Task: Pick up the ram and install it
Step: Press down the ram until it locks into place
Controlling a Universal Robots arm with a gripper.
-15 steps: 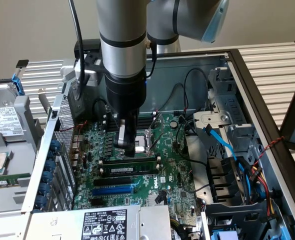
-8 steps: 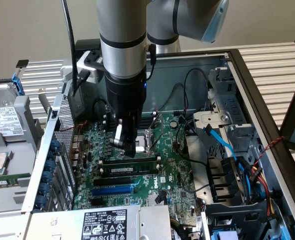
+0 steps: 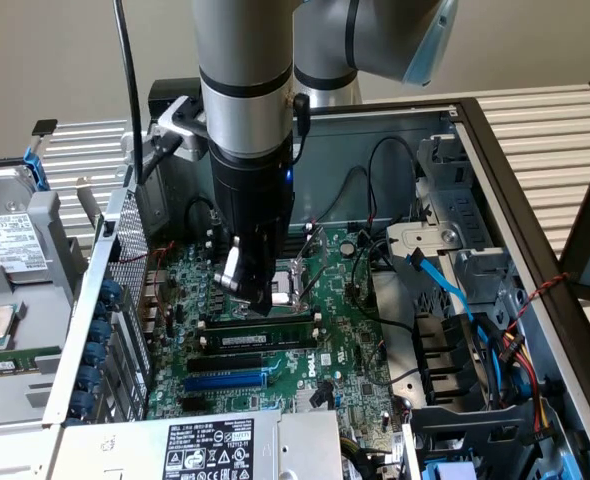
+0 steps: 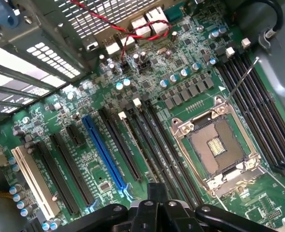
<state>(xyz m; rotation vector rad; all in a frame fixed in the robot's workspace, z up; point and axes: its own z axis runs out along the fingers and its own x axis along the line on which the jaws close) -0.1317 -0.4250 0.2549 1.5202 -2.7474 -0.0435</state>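
A plain beige wall is seen behind an opened computer case [image 3: 495, 160] laid on slatted metal shelving [image 3: 565, 130]. Inside the case, a green motherboard [image 3: 345, 350] is exposed. The ram [image 3: 260, 339] is seen as a long thin green stick with a white label and black chips, lying along the memory slots just below the gripper [image 3: 265, 300] in the exterior view; whether it is fully seated cannot be told. The gripper is clenched with nothing grasped, hanging just above the board near the open processor socket [image 4: 217, 145]. A blue expansion slot [image 3: 225, 380] is found just beyond the ram, towards the power supply label [image 3: 215, 445]. Black and blue cables [image 3: 455, 300] are bundled at the exterior view's right, and a hard drive [image 3: 10, 240] is placed outside the case on the exterior view's left.
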